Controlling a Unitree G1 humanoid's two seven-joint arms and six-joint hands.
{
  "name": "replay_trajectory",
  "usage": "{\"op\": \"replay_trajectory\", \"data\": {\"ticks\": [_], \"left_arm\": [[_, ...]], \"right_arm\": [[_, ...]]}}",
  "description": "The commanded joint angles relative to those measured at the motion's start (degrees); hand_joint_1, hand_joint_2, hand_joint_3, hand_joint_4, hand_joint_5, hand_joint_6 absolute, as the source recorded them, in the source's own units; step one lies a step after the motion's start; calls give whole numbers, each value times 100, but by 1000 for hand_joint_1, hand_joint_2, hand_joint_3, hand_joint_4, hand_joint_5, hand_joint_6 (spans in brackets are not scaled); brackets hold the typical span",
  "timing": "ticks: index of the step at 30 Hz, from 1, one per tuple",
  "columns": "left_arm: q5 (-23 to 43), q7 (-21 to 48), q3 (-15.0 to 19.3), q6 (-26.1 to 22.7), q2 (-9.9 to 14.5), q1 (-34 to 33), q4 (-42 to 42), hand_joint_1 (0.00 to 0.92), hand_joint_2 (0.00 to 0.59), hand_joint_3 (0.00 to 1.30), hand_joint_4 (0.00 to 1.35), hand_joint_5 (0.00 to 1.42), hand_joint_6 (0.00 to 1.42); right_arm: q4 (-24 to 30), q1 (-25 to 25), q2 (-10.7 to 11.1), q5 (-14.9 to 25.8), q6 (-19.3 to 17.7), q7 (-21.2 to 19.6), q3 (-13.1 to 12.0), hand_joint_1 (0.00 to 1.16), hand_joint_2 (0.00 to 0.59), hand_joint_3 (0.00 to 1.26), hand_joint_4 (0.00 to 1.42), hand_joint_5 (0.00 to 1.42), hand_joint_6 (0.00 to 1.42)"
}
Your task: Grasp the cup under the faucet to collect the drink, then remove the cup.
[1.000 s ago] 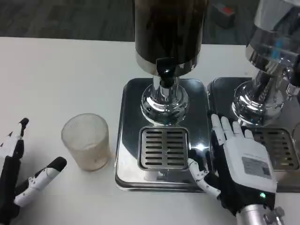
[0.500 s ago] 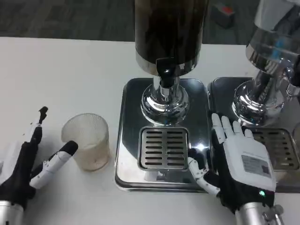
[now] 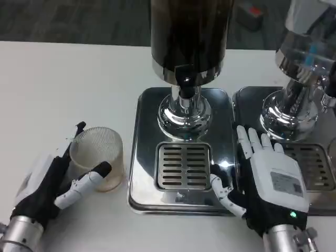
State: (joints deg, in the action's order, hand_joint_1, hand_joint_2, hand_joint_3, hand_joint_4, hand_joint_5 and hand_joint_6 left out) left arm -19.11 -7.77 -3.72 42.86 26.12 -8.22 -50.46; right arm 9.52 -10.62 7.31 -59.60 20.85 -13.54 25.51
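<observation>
A clear ribbed plastic cup (image 3: 97, 155) stands upright on the white table, left of the steel drip tray (image 3: 140, 157). It is not under the black faucet (image 3: 185, 79) of the dark drink dispenser (image 3: 189, 31). My left hand (image 3: 50, 181) reaches around the cup from the near left, one finger by its far left rim and the thumb against its near side. The fingers are still apart and the cup is not lifted. My right hand (image 3: 270, 181) hovers open by the tray's right edge, holding nothing.
A slotted grate (image 3: 184, 165) sits in the tray below the faucet. A second dispenser (image 3: 304, 63) with its own tray (image 3: 320, 168) stands at the right, close to my right hand. Bare white table stretches to the left and rear left.
My left hand has moved forward and right from the table's near left corner until its fingers bracket the cup. The cup and my right hand have stayed in place.
</observation>
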Motion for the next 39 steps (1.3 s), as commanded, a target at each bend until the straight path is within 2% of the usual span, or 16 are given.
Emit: {"op": "replay_trajectory", "data": {"ticks": [1, 7, 23, 30, 36, 39], "left_arm": [[-141, -62, -104, -121, 2, -215, -158, 14, 0, 0, 0, 0, 0], [-181, -227, -152, -236, -197, -359, -261, 35, 0, 0, 0, 0, 0], [-131, 169, -348, -104, -214, -554, -461, 30, 0, 0, 0, 12, 0], [-127, 31, -340, -3, -255, -556, -526, 218, 34, 0, 0, 185, 150], [-151, -147, -332, 109, -263, -524, -580, 279, 56, 0, 17, 263, 229], [-189, -297, -329, 147, -259, -517, -583, 306, 70, 0, 67, 314, 277]], "right_arm": [[46, 19, -33, -13, 51, 17, -4, 301, 408, 29, 0, 0, 8], [85, 1, 4, -3, 38, 89, -5, 298, 401, 34, 0, 0, 20], [198, -89, -21, -42, 163, 140, 13, 324, 383, 45, 0, 0, 41], [219, -116, -21, -16, 183, 143, 13, 335, 383, 55, 0, 0, 71], [209, -107, -41, 19, 196, 157, -12, 338, 383, 64, 0, 0, 114], [199, -91, -39, 32, 192, 174, -24, 339, 383, 70, 0, 0, 130]]}}
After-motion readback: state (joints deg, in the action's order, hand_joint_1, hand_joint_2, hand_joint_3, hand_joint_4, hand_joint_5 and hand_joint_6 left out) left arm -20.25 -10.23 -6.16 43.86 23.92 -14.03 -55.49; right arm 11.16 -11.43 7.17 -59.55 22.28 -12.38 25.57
